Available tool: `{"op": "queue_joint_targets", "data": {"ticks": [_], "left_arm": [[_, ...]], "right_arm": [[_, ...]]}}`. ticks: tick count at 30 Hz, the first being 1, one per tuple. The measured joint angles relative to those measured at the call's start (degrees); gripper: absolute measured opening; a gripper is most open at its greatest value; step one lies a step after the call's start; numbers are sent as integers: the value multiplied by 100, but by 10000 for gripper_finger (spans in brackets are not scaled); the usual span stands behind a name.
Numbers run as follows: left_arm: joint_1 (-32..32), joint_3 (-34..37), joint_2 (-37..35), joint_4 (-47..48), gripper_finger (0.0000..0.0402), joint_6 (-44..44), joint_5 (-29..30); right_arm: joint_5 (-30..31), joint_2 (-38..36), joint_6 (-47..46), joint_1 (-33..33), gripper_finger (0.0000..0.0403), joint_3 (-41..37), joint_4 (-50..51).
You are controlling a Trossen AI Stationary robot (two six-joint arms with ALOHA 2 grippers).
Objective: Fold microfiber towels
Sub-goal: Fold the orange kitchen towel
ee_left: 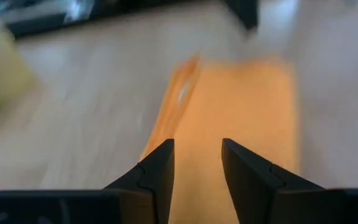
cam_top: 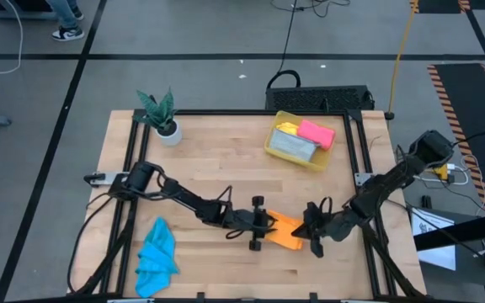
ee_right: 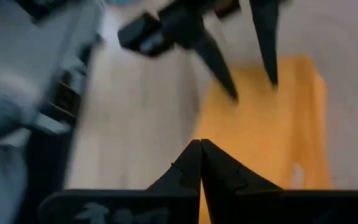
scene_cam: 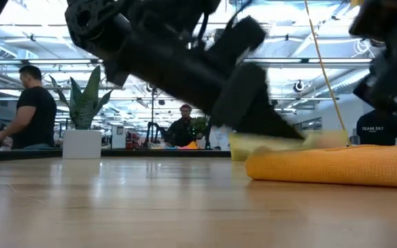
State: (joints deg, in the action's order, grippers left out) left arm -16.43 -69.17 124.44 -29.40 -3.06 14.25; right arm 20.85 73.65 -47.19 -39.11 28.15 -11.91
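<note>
My two grippers meet over the orange towel (cam_top: pixel 286 231), which lies folded flat on the wooden table (cam_top: pixel 217 160) near its front edge, right of centre. My left gripper (cam_top: pixel 263 227) reaches in from the left with its fingers (ee_left: pixel 157 174) parted over the cloth's near end, nothing held between them. My right gripper (cam_top: pixel 312 229) comes in from the right, its fingers pressed together and empty, tips just above the towel's other end. The blue towel (cam_top: pixel 156 257) sits crumpled at the front left corner, well apart. Pink (cam_top: pixel 317 133), yellow (cam_top: pixel 287 128) and grey (cam_top: pixel 292 147) towels lie folded in the yellow bin (cam_top: pixel 269 145) at the back right. A potted plant (cam_top: pixel 162 116) stands at the back left
</note>
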Motion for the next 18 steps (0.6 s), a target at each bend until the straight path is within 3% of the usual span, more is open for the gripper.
{"op": "queue_joint_targets", "data": {"ticks": [3, 9, 13, 18], "left_arm": [[21, -42, 23, -362, 136, -4, -421], [199, -25, 53, 199, 136, 93, -190], [349, -20, 55, 746, 136, 394, 80], [413, -26, 48, 841, 136, 490, 80]], "right_arm": [[-21, 153, 276, 58, 0, 11, -599], [-471, 1033, 236, 172, 0, 8, -832], [-468, 1353, -300, 166, 0, 8, -430], [-438, 1111, -464, 155, 0, 19, 279]]}}
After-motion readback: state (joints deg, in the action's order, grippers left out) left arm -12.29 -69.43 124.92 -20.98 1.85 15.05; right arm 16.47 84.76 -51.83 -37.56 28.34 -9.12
